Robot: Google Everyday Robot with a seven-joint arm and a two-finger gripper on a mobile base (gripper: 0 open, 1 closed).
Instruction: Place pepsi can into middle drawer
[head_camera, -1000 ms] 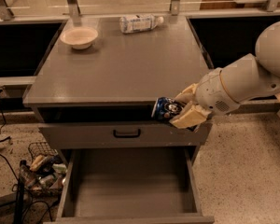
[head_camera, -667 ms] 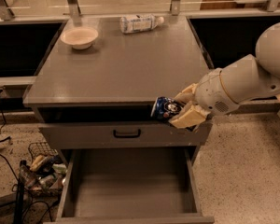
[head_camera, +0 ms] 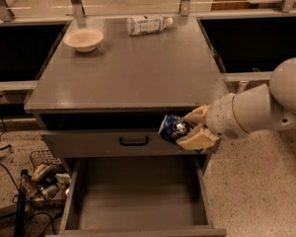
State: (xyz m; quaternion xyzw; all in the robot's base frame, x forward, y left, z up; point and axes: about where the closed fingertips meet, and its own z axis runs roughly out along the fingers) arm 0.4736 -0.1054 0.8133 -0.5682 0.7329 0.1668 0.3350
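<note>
While the jaws pinch the small dark-blue metal pepsi can on its side, my cream two-finger gripper hangs right of centre, just in front of the grey drawer front with black handle. Carry step, I judge. Next: lower into the wide grey open middle drawer below, then release.

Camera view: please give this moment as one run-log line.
gripper: right front of cabinet, jaws shut on dark-blue metal pepsi can | wide grey middle drawer: open, bare, below can | can not yet inside
</note>
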